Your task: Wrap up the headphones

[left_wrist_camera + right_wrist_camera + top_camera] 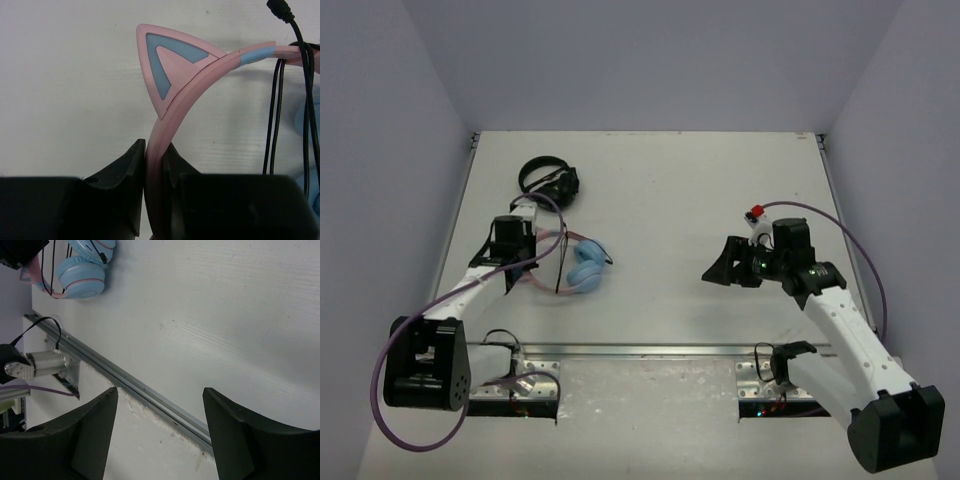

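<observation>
The left gripper (152, 150) is closed tight on the pink headband of the cat-ear headphones (200, 75). In the left wrist view its two black fingers press the band from both sides, just below one pink triangular ear with a blue inset (165, 60). The right gripper (160, 392) stands wide open with nothing between its fingers, over bare white table (240, 315) near the metal rail (145, 387) along the near edge.

From above, the headphones (585, 270) lie in the left half of the table (700, 200), closer to the near edge than the far one. Their light blue earcups point toward the table's middle. An all-black pair of headphones (548, 180) sits apart from them, toward the far left corner. Only this view shows that second pair and both arms together.

The left wrist view alone shows the grip itself and the thin black cable (272, 125) hanging in loops over the band at the picture's right edge. The right wrist view catches both blue earcups (82, 277) in its upper left corner, partly cut off.

The second cat ear cannot be made out in any view, and the cable's full run cannot be traced from above.
</observation>
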Motion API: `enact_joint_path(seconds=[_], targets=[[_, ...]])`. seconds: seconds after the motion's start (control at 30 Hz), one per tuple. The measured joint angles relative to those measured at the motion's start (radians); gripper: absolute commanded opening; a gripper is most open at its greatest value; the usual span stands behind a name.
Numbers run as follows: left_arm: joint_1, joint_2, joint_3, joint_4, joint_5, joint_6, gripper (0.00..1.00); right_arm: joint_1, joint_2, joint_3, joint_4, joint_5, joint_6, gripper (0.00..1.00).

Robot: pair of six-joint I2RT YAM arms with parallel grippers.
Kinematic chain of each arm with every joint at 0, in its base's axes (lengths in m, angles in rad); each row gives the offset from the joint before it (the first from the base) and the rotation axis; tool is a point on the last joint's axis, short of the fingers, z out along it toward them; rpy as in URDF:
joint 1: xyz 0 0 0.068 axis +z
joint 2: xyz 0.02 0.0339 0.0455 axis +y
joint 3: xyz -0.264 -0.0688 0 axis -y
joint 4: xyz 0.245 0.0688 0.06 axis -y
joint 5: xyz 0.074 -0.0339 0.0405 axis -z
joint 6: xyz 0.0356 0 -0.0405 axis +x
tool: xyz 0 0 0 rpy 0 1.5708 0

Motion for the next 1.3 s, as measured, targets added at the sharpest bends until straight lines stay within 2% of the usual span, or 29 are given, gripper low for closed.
enact_joint_path(seconds=[0.2, 0.5, 0.7, 1.0, 1.2, 1.3], targets=[[0.018, 0.08, 0.0, 0.125, 0.011, 0.194, 0.0, 0.036, -0.012, -0.002, 0.005, -0.028, 0.019, 0.7], [0.142, 0.3, 0.064, 0.177, 0.189, 0.348, 0.0, 0.108, -0.011, 0.021, -0.005, -0.045, 0.029, 0.7], [0.234, 0.391, 0.141, 0.13, 0.366, 0.459, 0.0, 0.173, 0.003, 0.056, -0.035, -0.032, 0.013, 0.7], [0.351, 0.482, 0.275, 0.019, 0.397, 0.572, 0.0, 0.244, 0.038, 0.076, -0.062, -0.001, -0.024, 0.7], [0.367, 0.568, 0.391, -0.041, 0.406, 0.624, 0.01, 0.254, 0.029, 0.071, -0.06, 0.012, -0.032, 0.7], [0.367, 0.573, 0.397, -0.04, 0.405, 0.632, 0.13, 0.254, 0.018, 0.058, -0.06, 0.013, -0.034, 0.7]])
